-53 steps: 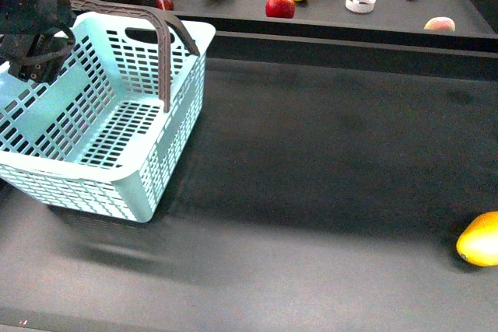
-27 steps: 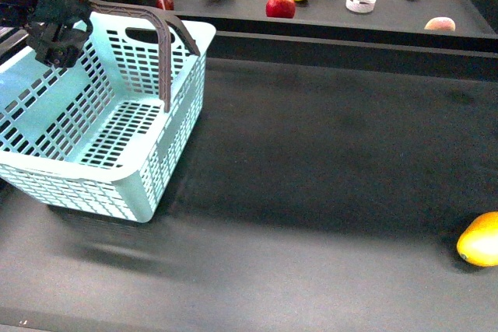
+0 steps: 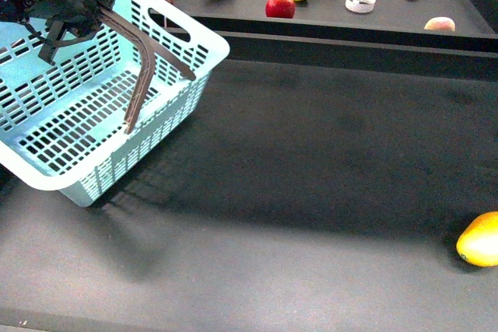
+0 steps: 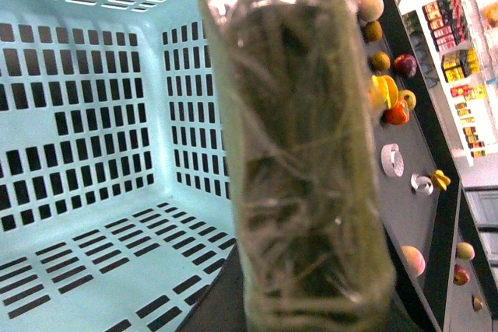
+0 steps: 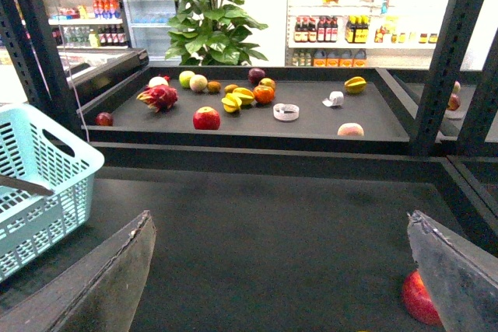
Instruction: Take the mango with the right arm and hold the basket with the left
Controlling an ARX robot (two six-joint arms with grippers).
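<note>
While the left gripper (image 3: 78, 1) was clamped tight on the brown handle (image 3: 148, 68), the blue basket (image 3: 140, 153) hung tipped, with its open top leaning toward the middle of the table (image 3: 311, 161). The mango (image 3: 478, 240) lay far over on the robot's right side, close to the robot and well apart from the basket. The side of the front view cut part of it off. Its long way ran slanted, from near-left to far-right. The right gripper (image 5: 280, 219) was wide open, its fingers (image 5: 132, 270) far apart with nothing between them. It did not show in the front view, so I could not tell how close it was. I think the right arm was the nearer one to reach for the mango.
</note>
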